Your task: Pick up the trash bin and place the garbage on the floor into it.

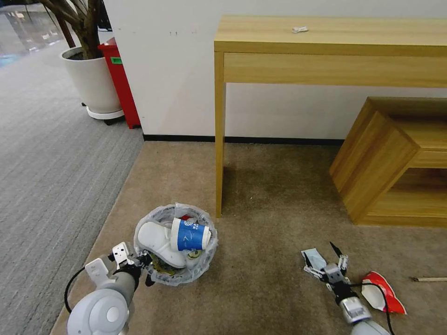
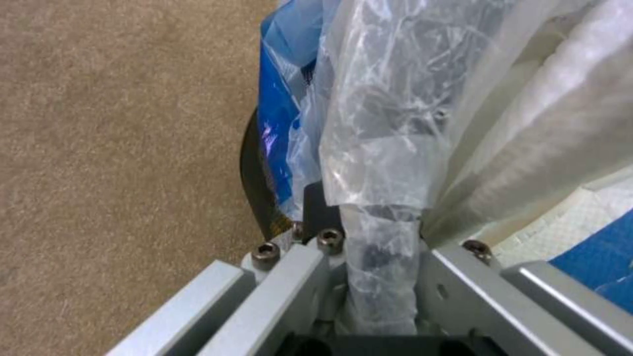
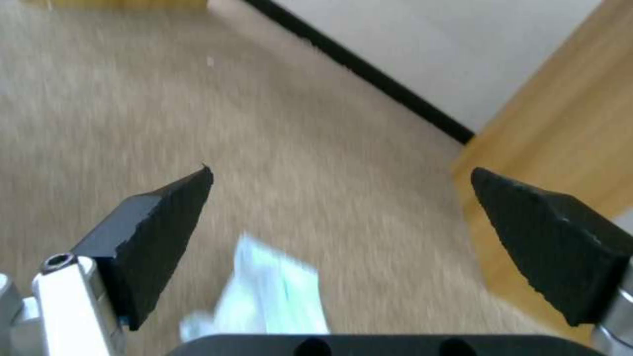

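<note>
The left gripper (image 1: 139,263) is clamped on the near-left rim of the trash bin (image 1: 160,277), its metal fingers (image 2: 290,267) pinching the crinkled translucent liner bag (image 2: 383,148) together with the black wall beneath it. The bin is small and round, its bag bunched over the lip. Inside lie a white slipper (image 1: 156,239), a blue-and-white paper cup (image 1: 188,235) on its side, and a bit of red wrapper (image 1: 186,217) near the far rim. The bin is over the beige carpet (image 1: 260,186), close to its left edge where the grey striped carpet (image 1: 51,153) begins, and just in front of the wooden desk's leg (image 1: 219,139).

The right gripper (image 1: 326,258) hangs low over the carpet to the right, black pointed fingers (image 3: 158,227) spread wide with nothing between them, directly above a pale blue mask (image 1: 313,258). A red-and-white wrapper (image 1: 382,291) lies just to its right, and a wooden stick (image 1: 428,279) near the carpet's right edge.
</note>
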Robot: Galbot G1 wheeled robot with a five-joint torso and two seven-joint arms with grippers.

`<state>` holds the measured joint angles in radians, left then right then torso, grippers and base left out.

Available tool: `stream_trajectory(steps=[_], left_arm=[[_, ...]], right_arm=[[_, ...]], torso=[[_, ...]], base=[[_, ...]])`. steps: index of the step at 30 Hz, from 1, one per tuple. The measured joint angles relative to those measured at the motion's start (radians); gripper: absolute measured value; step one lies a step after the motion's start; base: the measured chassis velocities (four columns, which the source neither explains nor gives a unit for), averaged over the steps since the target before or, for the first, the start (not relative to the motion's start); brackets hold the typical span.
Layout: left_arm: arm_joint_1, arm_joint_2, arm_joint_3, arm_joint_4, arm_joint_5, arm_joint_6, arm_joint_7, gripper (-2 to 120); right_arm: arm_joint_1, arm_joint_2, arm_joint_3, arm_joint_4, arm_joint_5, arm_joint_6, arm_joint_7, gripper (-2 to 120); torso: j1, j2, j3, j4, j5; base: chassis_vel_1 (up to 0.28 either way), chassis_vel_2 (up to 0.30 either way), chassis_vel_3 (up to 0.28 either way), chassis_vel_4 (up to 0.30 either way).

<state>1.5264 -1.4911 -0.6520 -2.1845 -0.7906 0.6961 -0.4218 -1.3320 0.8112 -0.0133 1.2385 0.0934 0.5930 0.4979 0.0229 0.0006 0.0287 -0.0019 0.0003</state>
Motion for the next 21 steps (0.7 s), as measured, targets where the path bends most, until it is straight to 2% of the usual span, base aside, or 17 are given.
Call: stream_trajectory(steps=[9, 21], left_arm=[[0.008, -0.002, 0.008, -0.019, 0.003, -0.003, 0.007, 0], [0.026, -0.012, 0.016, -0.067, 0.014, -0.009, 0.015, 0]], right_arm=[[-0.002, 0.056, 0.015, -0.134, -0.002, 0.022, 0.008, 100], [0.082, 0.074, -0.029, -0.194, 0.050, 0.002, -0.003, 100]], torso=[[0.000, 0.000, 0.000, -0.0001, 0.0002], [0.000, 0.000, 0.000, 0.0001, -0.0001]], base=[[0.000, 0.000, 0.000, 0.000], [0.000, 0.000, 0.000, 0.000]])
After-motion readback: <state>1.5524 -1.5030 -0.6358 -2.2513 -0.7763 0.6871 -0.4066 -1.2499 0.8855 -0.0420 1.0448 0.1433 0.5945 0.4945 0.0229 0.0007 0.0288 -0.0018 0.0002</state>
